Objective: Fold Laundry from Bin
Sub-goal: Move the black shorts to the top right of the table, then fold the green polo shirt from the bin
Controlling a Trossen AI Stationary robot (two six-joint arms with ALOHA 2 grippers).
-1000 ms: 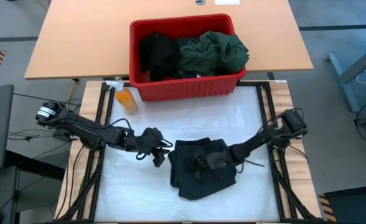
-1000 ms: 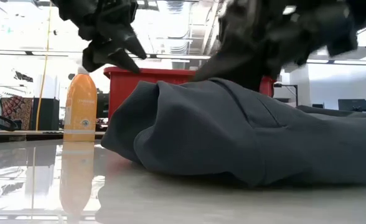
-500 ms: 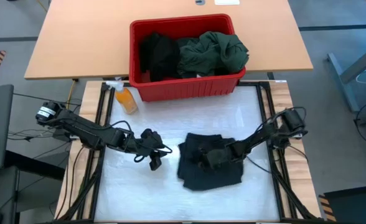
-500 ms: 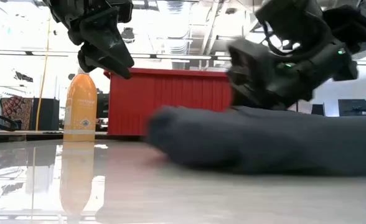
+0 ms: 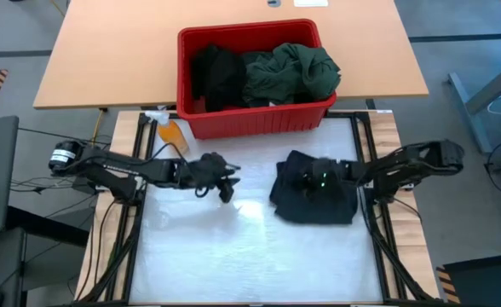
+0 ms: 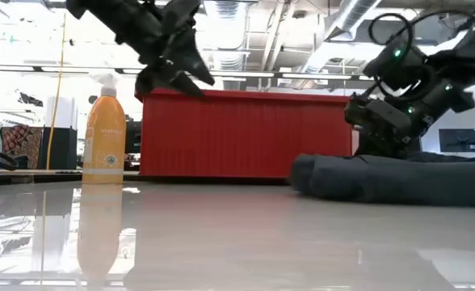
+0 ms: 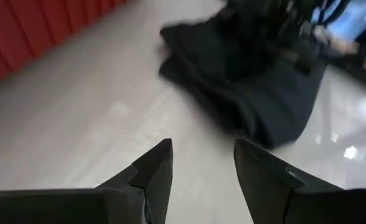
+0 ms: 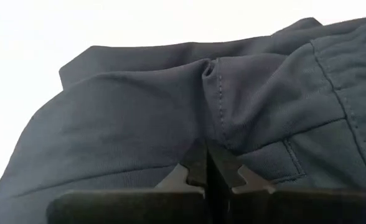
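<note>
A glossy white mat covers the desk [image 5: 233,256], with a bright room beyond. Nearest, the right gripper [image 5: 317,181] rests on the folded dark garment [image 5: 314,200] at the mat's right side, jaws pressed together, seemingly pinching a fold of cloth. To finish well, release only once the bundle lies flat and square. The left gripper [image 5: 225,181] hovers mid-mat, jaws spread and empty. Farther back, the red bin [image 5: 255,119] holds the remaining laundry [image 5: 289,72]; an orange bottle [image 5: 172,135] stands beside it.
</note>
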